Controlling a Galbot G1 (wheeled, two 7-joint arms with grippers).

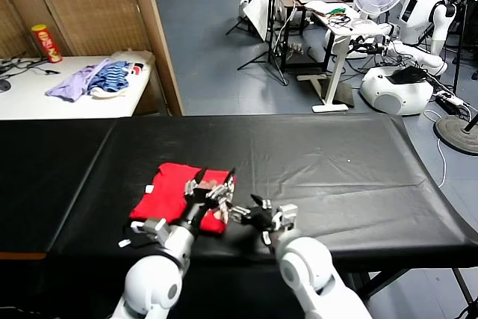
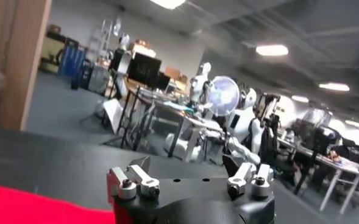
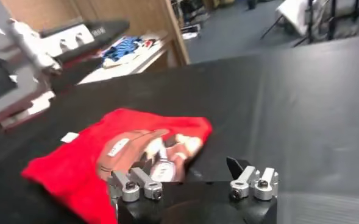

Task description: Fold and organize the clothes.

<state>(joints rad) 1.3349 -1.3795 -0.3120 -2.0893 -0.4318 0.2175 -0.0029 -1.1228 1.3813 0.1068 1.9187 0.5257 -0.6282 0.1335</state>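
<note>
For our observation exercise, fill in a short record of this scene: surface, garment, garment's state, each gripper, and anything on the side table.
surface: black table
garment: red T-shirt, cartoon print showing on its top layer
garment state: folded into a compact bundle, near the table's front edge, white tag sticking out
left gripper: open, over the shirt's right edge, holding nothing
right gripper: open, just beside the shirt, holding nothing
side table: white table carrying a lilac and blue-striped garment pile and a red canister

Folded red T-shirt [image 3: 81, 161], print side up, on black table [image 3: 301, 103] before right pincer [image 3: 191, 182].
</note>
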